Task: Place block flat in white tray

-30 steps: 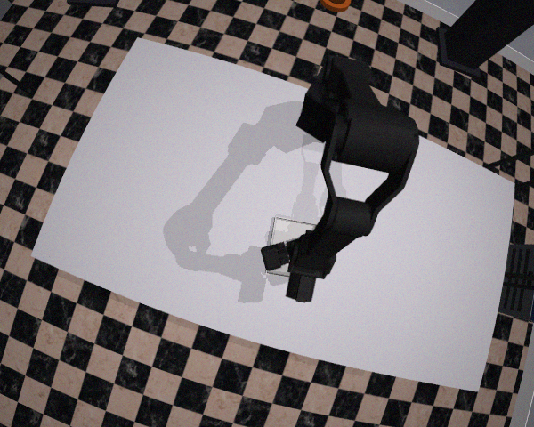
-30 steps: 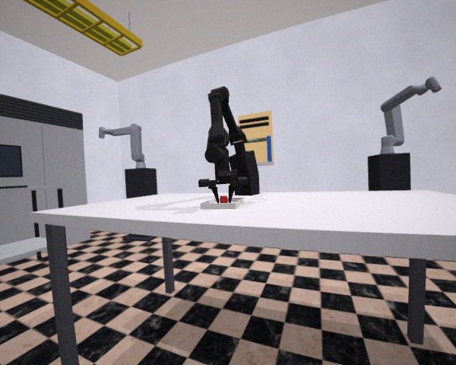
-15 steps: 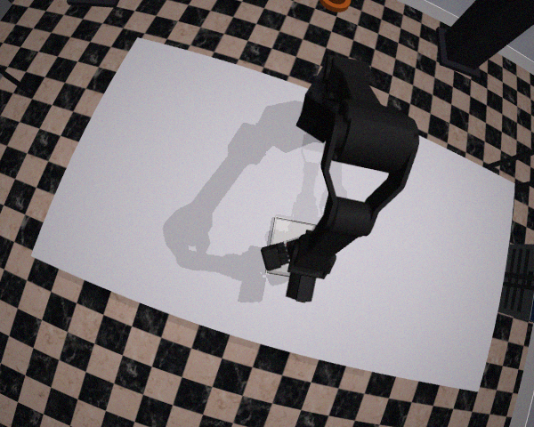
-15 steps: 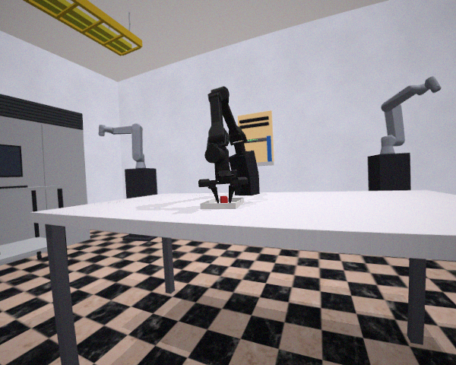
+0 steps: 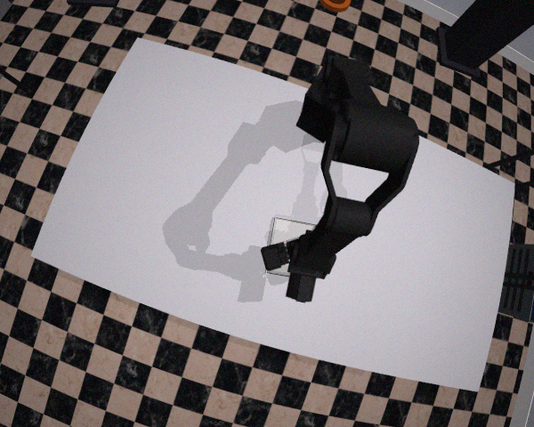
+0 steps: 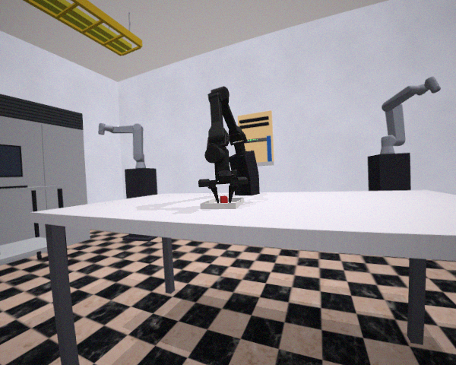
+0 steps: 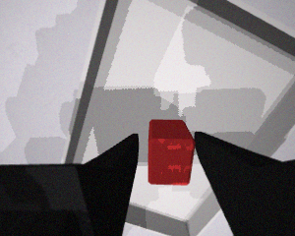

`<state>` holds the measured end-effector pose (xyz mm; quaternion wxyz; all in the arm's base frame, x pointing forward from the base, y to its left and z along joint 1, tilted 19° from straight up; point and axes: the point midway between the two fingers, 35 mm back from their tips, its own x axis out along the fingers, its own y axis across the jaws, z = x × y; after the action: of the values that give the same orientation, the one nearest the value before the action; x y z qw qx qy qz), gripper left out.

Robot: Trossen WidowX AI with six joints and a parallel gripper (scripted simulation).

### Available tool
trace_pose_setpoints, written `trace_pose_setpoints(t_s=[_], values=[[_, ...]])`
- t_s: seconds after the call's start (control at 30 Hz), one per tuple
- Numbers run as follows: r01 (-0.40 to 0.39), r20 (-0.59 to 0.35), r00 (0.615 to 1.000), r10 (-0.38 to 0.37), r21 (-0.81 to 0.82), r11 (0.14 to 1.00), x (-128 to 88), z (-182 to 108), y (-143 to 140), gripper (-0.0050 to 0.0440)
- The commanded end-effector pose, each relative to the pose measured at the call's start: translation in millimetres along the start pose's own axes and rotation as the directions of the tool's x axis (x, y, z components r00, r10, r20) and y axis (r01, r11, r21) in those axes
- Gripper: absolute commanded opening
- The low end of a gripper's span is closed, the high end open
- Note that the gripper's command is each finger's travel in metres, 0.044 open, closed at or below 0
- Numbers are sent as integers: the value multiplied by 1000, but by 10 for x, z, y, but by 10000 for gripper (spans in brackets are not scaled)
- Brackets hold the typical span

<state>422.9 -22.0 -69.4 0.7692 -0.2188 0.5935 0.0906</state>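
The red block (image 7: 170,152) sits on the floor of the white tray (image 7: 197,84), near the tray's middle. My gripper (image 7: 165,138) is open, with one finger on each side of the block and a small gap showing on both sides. In the exterior view the block (image 6: 223,199) rests in the shallow tray (image 6: 222,203), and the gripper (image 6: 222,194) points straight down over it. From above, my arm (image 5: 350,183) covers most of the tray (image 5: 286,234) and hides the block.
The tray lies near the middle of the white table (image 6: 299,212). My arm's base (image 6: 245,172) stands behind the tray. Two grey arms on black pedestals (image 6: 393,118) (image 6: 136,157) stand far off by the wall.
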Motion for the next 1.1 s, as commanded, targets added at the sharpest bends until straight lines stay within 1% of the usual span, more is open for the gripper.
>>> trace_pose_setpoints(t_s=[0.0, 0.23, 0.3, 0.7, 0.8, 1.07], values=[[12, 19, 1000, -12, 0, 1000, -102, 56, -40, 209], [12, 19, 1000, -12, 0, 1000, -253, 53, -38, 209], [12, 19, 1000, -12, 0, 1000, -253, 53, -38, 209], [12, 19, 1000, -12, 0, 1000, -573, 47, -34, 209], [12, 19, 1000, -12, 0, 1000, -614, 47, -34, 209], [12, 19, 1000, -12, 0, 1000, -636, 46, -34, 209]])
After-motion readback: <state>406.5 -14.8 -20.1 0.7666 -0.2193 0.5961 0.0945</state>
